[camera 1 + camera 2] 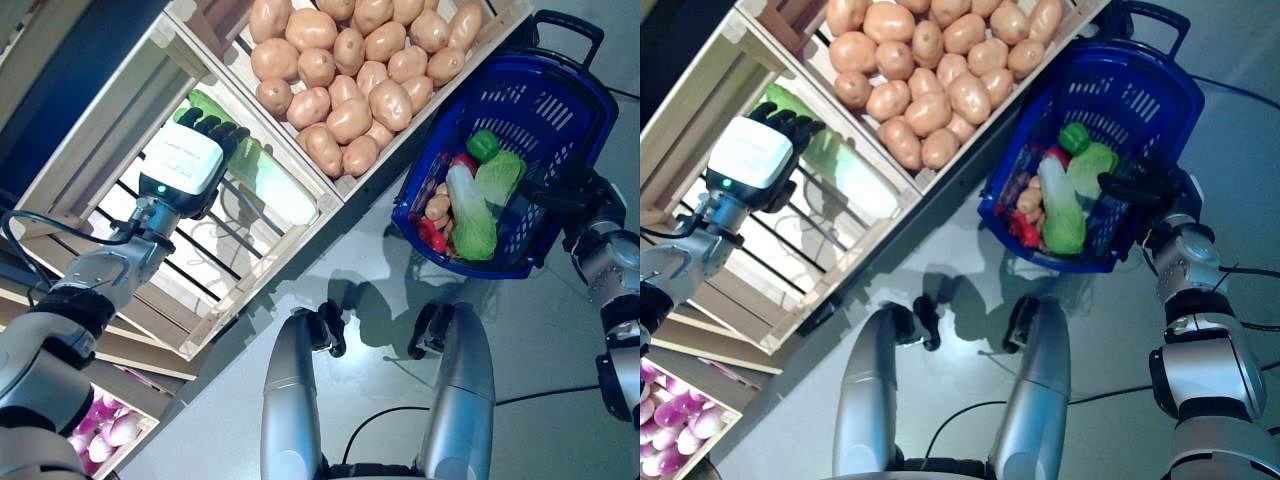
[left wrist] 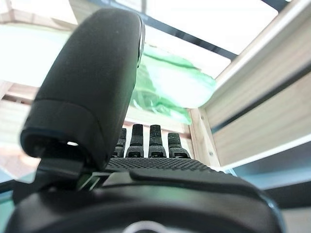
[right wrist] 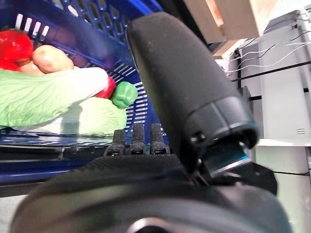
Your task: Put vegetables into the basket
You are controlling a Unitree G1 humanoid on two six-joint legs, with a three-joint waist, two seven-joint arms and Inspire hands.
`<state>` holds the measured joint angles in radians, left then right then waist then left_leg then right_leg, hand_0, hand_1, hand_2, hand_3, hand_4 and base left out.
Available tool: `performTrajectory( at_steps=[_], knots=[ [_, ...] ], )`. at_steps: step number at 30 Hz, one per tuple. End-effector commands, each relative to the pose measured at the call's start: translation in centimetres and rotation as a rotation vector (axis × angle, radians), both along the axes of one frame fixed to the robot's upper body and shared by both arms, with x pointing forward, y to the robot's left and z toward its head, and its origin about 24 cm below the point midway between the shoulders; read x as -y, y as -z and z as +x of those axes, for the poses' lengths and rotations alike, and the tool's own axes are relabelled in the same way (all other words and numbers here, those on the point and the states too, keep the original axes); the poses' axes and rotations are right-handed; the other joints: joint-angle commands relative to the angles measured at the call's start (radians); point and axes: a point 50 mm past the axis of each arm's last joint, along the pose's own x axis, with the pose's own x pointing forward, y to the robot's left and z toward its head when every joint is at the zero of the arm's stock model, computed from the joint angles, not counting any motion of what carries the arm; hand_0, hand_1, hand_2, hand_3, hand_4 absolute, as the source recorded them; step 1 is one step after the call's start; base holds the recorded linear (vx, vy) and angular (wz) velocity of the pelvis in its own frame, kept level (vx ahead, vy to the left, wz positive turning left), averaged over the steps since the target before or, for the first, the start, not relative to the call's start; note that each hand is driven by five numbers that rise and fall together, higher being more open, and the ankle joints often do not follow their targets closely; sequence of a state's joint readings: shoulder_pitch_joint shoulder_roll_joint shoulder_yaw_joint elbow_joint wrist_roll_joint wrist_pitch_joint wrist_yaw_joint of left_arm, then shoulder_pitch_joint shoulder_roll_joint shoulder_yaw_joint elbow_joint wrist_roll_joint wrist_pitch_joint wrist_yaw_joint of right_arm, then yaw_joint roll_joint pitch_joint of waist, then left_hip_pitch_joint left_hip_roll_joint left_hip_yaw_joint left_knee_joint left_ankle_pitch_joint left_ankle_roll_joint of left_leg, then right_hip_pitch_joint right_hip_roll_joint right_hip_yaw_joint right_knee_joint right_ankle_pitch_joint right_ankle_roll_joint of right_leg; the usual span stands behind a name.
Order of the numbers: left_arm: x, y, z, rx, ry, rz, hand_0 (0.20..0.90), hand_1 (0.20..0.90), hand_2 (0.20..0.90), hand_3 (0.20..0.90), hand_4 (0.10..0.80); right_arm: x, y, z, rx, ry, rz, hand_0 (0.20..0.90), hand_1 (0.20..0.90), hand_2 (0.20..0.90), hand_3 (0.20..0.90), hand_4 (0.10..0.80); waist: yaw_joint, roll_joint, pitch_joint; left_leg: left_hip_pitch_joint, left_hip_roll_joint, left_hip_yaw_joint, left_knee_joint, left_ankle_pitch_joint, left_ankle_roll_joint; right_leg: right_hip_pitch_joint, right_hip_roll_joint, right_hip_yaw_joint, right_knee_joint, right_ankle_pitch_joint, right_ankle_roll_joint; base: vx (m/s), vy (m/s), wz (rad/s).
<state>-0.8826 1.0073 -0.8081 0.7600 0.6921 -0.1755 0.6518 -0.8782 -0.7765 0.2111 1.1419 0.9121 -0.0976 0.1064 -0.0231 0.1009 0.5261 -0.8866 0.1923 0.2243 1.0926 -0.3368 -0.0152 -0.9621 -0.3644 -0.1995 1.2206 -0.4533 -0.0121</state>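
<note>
- Left hand (image 1: 205, 150) reaches into the slatted wooden crate (image 1: 95, 165), fingers stretched over the pale green cabbage (image 1: 262, 175) that lies against the crate's wall next to the potato bin; from the wrist view the fingers look straight and not yet closed round it, so nothing is gripped.
- Risk, as I judge it: the cabbage is long, smooth and wedged along that wall. A grasp taken near one end could let it tip or slide out on the lift, and the fingers may catch the crate's slats or rim.
- Potato crate (image 1: 215, 25) beside it is heaped with potatoes (image 1: 350, 70); a swing across it toward the basket could knock some loose.
- Blue basket (image 1: 560, 100) sits off the potato crate's corner, already holding two cabbages (image 1: 470, 215), a green pepper (image 1: 483, 145), red peppers and a potato or two.
- Right hand (image 1: 560, 190) is open beside the basket's rim at its outer edge, not holding it. If that hold slips, the basket could tilt and spill.
</note>
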Motion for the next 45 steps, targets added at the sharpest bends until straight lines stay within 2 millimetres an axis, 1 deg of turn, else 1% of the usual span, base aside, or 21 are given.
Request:
performTrajectory(
  at_steps=[1,5,9,12,14,18,24,27,33,40,42,43,45],
  knots=[
    [-1.4,-6.3,0.3,0.209,-0.079,0.002,0.9,0.9,0.9,0.9,0.8,1.3,-6.0,0.0,0.209,0.032,-0.049,0.9,0.9,0.9,0.9,0.8,-0.011,-0.001,-0.006,0.08,0.001,0.037,-0.077,-0.113,-0.015,0.074,0.02,0.032,-0.134,0.058,0.057,0.0,0.0,0.0],
    [-0.5,-6.3,1.1,0.168,-0.054,0.039,0.9,0.9,0.9,0.9,0.8,1.4,-5.5,0.1,0.191,0.037,-0.03,0.9,0.9,0.9,0.9,0.8,-0.017,-0.011,-0.006,0.059,0.01,0.034,-0.076,-0.109,-0.016,0.059,0.029,0.03,-0.139,0.068,0.062,-0.022,-0.011,-0.05],
    [0.4,-6.1,1.5,0.17,-0.012,0.101,0.9,0.9,0.9,0.9,0.8,1.2,-5.2,0.2,0.186,0.03,-0.027,0.9,0.9,0.9,0.9,0.8,-0.019,-0.018,-0.006,0.046,0.015,0.033,-0.077,-0.106,-0.018,0.051,0.033,0.025,-0.147,0.075,0.065,-0.01,-0.01,-0.03],
    [1.3,-6.3,1.5,0.2,0.054,0.185,0.9,0.9,0.9,0.9,0.8,0.9,-5.1,0.3,0.188,0.014,-0.029,0.9,0.9,0.9,0.9,0.8,-0.021,-0.023,-0.006,0.034,0.019,0.033,-0.077,-0.104,-0.018,0.043,0.037,0.019,-0.155,0.083,0.069,-0.017,-0.024,-0.09],
    [1.7,-6.0,1.5,0.188,0.085,0.233,0.9,0.9,0.9,0.9,0.8,0.8,-5.0,0.4,0.192,0.006,-0.03,0.9,0.9,0.9,0.9,0.8,-0.021,-0.025,-0.006,0.028,0.021,0.033,-0.077,-0.104,-0.019,0.039,0.038,0.015,-0.159,0.085,0.07,0.0,0.0,0.0],
    [2.3,-5.0,1.6,0.118,0.114,0.328,0.9,0.9,0.9,0.9,0.8,0.4,-4.7,0.5,0.182,-0.004,-0.034,0.9,0.9,0.9,0.9,0.8,-0.019,-0.026,-0.006,0.014,0.025,0.032,-0.075,-0.105,-0.02,0.029,0.041,0.006,-0.167,0.092,0.074,-0.001,-0.008,-0.04],
    [2.9,-3.6,1.8,-0.034,0.097,0.39,0.9,0.9,0.9,0.9,0.8,0.3,-4.6,0.6,0.172,-0.023,-0.042,0.9,0.9,0.9,0.9,0.8,-0.02,-0.02,-0.006,-0.004,0.027,0.034,-0.07,-0.105,-0.018,0.014,0.043,0.007,-0.169,0.096,0.077,0.001,0.0,-0.01],
    [3.2,-3.2,1.8,-0.094,0.096,0.387,0.9,0.9,0.9,0.9,0.8,0.1,-4.6,0.7,0.179,-0.037,-0.035,0.9,0.9,0.9,0.9,0.8,-0.019,-0.019,-0.006,-0.023,0.027,0.03,-0.061,-0.106,-0.017,0.0,0.043,0.007,-0.164,0.096,0.078,0.0,0.0,0.0],
    [4.4,-2.8,2.0,-0.142,0.115,0.329,0.9,0.9,0.9,0.9,0.8,-0.6,-4.5,1.0,0.195,-0.067,-0.005,0.9,0.9,0.9,0.9,0.8,-0.016,-0.02,-0.006,-0.051,0.027,0.026,-0.058,-0.104,-0.014,-0.025,0.042,0.002,-0.162,0.1,0.08,0.003,-0.002,-0.01],
    [6.0,-1.4,2.2,-0.164,0.162,0.232,0.9,0.9,0.9,0.9,0.8,-1.4,-3.5,1.3,0.203,-0.086,0.047,0.9,0.9,0.9,0.9,0.8,-0.013,-0.026,-0.006,-0.07,0.025,0.02,-0.056,-0.103,-0.012,-0.037,0.041,-0.005,-0.164,0.105,0.083,0.0,0.0,0.0],
    [6.3,-1.0,2.4,-0.168,0.155,0.22,0.9,0.9,0.9,0.9,0.8,-1.8,-3.3,1.4,0.206,-0.091,0.051,0.9,0.9,0.9,0.9,0.8,-0.012,-0.027,-0.006,-0.072,0.023,0.018,-0.056,-0.103,-0.01,-0.037,0.042,-0.005,-0.164,0.104,0.082,0.018,-0.006,0.0],
    [6.3,-0.6,2.5,-0.176,0.129,0.211,0.9,0.9,0.9,0.9,0.8,-2.0,-3.4,1.5,0.213,-0.094,0.048,0.9,0.9,0.9,0.9,0.8,-0.011,-0.029,-0.006,-0.076,0.022,0.016,-0.051,-0.104,-0.009,-0.04,0.041,-0.006,-0.162,0.103,0.082,0.035,-0.01,0.0],
    [6.2,-0.4,2.7,-0.181,0.093,0.201,0.9,0.9,0.9,0.9,0.8,-2.2,-3.5,1.6,0.222,-0.095,0.048,0.9,0.9,0.9,0.9,0.8,-0.01,-0.03,-0.006,-0.082,0.022,0.014,-0.047,-0.105,-0.009,-0.045,0.042,-0.007,-0.159,0.103,0.082,0.0,0.0,0.0]
  ],
)
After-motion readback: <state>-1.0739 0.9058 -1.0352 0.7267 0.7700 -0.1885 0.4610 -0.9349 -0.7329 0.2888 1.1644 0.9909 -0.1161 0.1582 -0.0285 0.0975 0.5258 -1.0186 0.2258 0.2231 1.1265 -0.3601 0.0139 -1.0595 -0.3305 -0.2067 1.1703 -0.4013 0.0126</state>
